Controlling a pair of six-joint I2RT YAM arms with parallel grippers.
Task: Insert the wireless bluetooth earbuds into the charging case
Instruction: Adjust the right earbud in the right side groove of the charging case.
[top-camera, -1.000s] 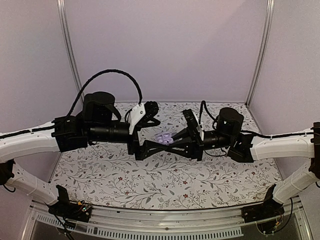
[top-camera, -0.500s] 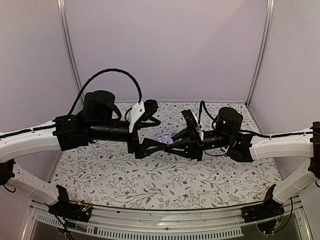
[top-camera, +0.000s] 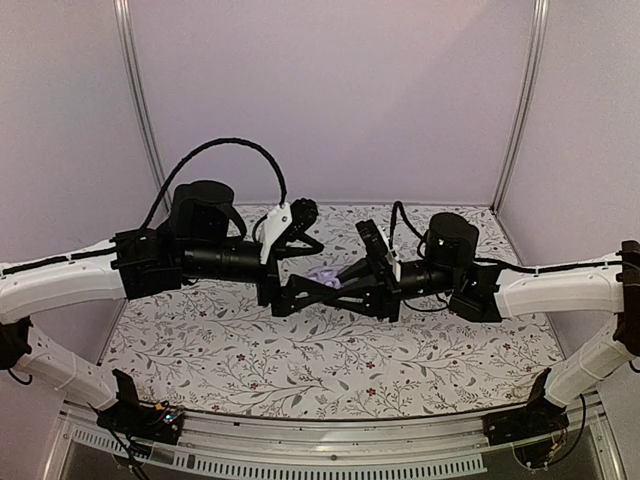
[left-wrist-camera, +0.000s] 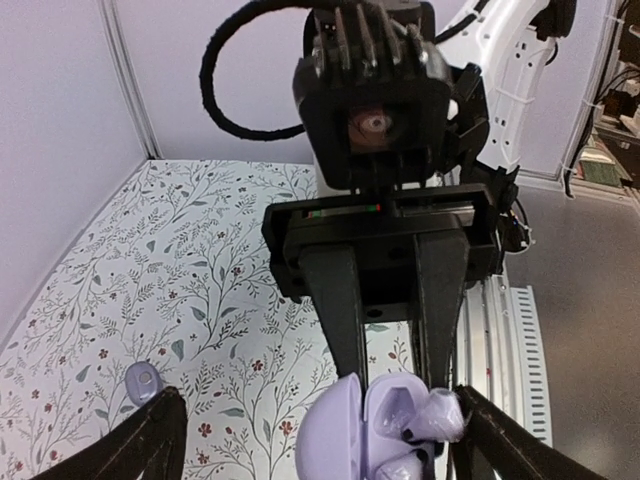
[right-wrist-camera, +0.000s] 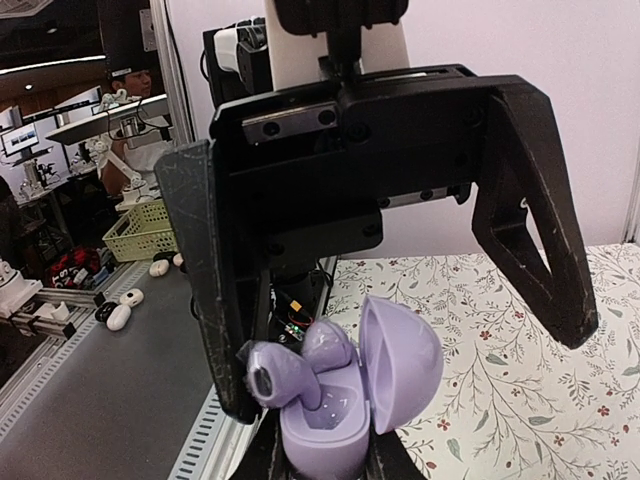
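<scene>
One earbud (left-wrist-camera: 143, 380) is seen lying loose on the flowered cloth of the worktop (top-camera: 200, 350), well apart from the case (right-wrist-camera: 385, 370) and on the side away from the front rail (top-camera: 300, 440). It cannot be made out in the overhead view.

The case is held open and upright, off the cloth, in the narrow right jaws, which grip its lower half. Their tips and the case bottom are cut off at the lower edge of the right wrist view.

A second earbud (right-wrist-camera: 290, 370) is seen at the mouth of the case, standing proud of the rim; whether it is seated cannot be told.

The left jaws are spread wide to either side of the case and hold nothing. One left finger (right-wrist-camera: 215, 300) is just beside the raised earbud; contact cannot be confirmed.

From overhead only a lavender sliver of the case is visible behind the crossed fingers.

Bare cloth is seen in front of and to both sides of the meeting point. Pale walls (top-camera: 330, 100) close in the back and both sides.
</scene>
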